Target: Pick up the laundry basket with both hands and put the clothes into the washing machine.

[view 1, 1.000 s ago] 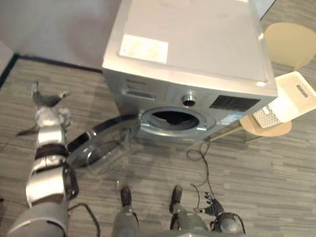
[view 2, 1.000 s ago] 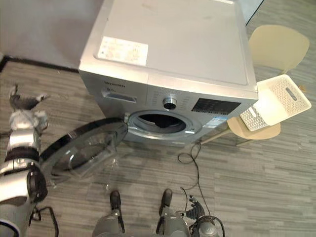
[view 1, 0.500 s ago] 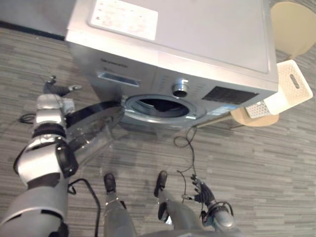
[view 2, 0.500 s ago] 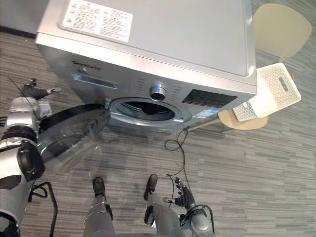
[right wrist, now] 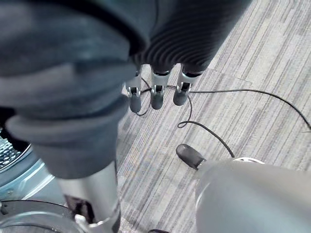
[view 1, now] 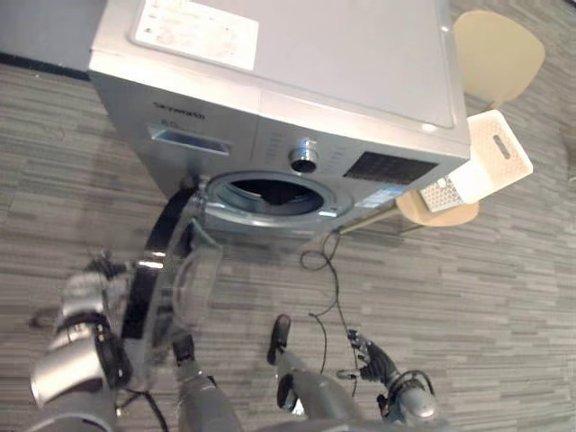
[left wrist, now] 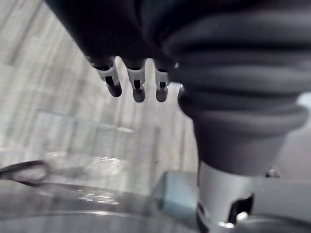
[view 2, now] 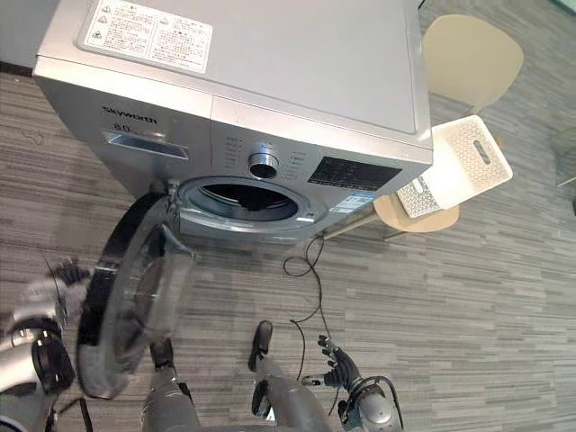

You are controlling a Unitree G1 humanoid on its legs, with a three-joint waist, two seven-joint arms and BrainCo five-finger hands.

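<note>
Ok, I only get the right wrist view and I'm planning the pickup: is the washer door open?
Observer: Yes, the door stands swung out from the washing machine toward the robot's left.
Operator: Where is the laundry basket?
Observer: The white laundry basket lies tilted on a beige chair to the machine's right.
Operator: And the left hand?
Observer: The left hand is open beside the door's outer rim, holding nothing.

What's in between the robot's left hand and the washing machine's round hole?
The machine's open glass door stands between the left hand and the drum opening, as both eye views show.
</note>
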